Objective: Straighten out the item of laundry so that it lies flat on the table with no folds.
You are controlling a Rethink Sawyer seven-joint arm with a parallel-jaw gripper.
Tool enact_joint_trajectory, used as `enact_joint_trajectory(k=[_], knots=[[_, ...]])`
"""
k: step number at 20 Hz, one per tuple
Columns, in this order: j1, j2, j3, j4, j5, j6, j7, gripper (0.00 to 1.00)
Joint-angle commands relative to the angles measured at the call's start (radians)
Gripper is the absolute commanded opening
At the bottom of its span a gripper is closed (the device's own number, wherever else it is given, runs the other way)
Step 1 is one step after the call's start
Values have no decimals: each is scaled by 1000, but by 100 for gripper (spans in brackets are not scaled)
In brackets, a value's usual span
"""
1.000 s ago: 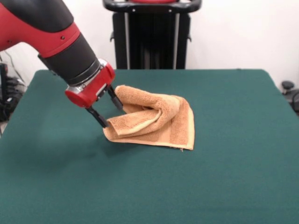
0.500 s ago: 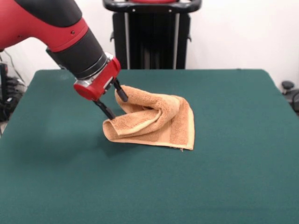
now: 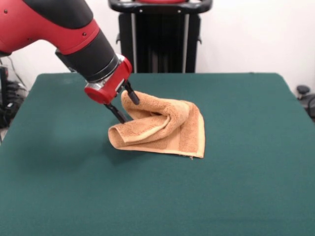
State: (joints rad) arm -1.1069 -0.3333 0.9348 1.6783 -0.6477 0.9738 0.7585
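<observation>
The orange-tan towel point(image 3: 170, 132) lies crumpled on the green table point(image 3: 246, 172), a little left of centre. It is folded over itself, with a raised roll along its upper left part and a flat corner at the lower right. My gripper point(image 3: 126, 106) comes in from the upper left on the red and black arm. It is open, and its two black fingers point(image 3: 132, 96) stand apart at the towel's raised upper left edge. That edge shows between them. I see no grip on the cloth.
The robot's black pedestal point(image 3: 160, 37) stands behind the table's far edge. Dark cables and gear point(image 3: 9, 101) sit off the table's left side, and a dark object point(image 3: 306, 98) is off its right side.
The gripper has moved right and farther back, from the towel's lower left corner to its upper left edge. The towel has kept its shape and place.
</observation>
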Motion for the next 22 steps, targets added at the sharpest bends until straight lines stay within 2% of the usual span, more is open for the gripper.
enact_joint_trajectory(k=[1,22], knots=[[50,33,-31,36,-36,-15,-98,100],[56,40,-37,-27,-62,11,-157,100]])
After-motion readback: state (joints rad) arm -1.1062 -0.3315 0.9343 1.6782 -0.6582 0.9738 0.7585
